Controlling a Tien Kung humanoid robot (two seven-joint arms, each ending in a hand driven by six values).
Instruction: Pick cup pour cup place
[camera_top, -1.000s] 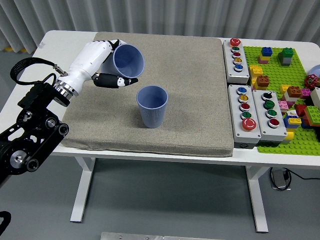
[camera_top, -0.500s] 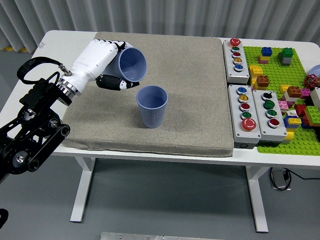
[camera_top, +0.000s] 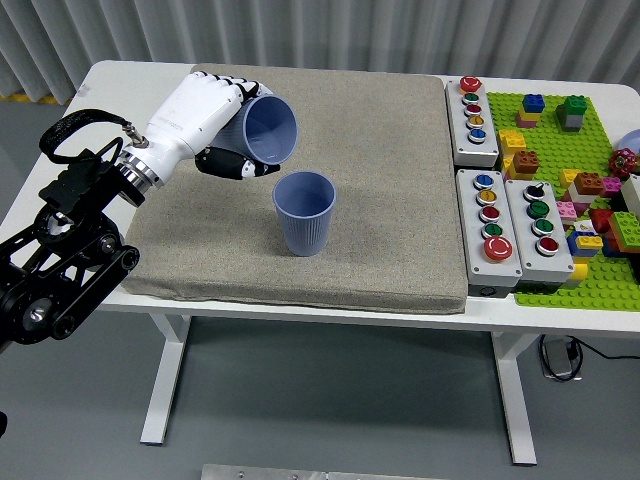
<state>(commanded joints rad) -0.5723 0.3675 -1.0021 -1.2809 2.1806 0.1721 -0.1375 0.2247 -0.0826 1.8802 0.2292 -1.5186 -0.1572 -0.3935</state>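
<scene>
Left arm enters from lower left, black linkage angled up and right over the near-left table area. Wrist joint metallic, leading into white-shelled left hand (camera_top: 205, 120). Hand raised above the surface, rolled sideways, palm turned to the right. Fingers (camera_top: 240, 88) curled over the top, black-tipped thumb (camera_top: 245, 167) extended beneath, closed in a grasp. Right arm out of view.

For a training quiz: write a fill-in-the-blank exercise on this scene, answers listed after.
1. The left hand holds a tilted cup coloured ____.
2. The second cup stands ____ on the grey mat.
3. The button boxes lie to the mat's ____.
Answers: blue; upright; right
</scene>
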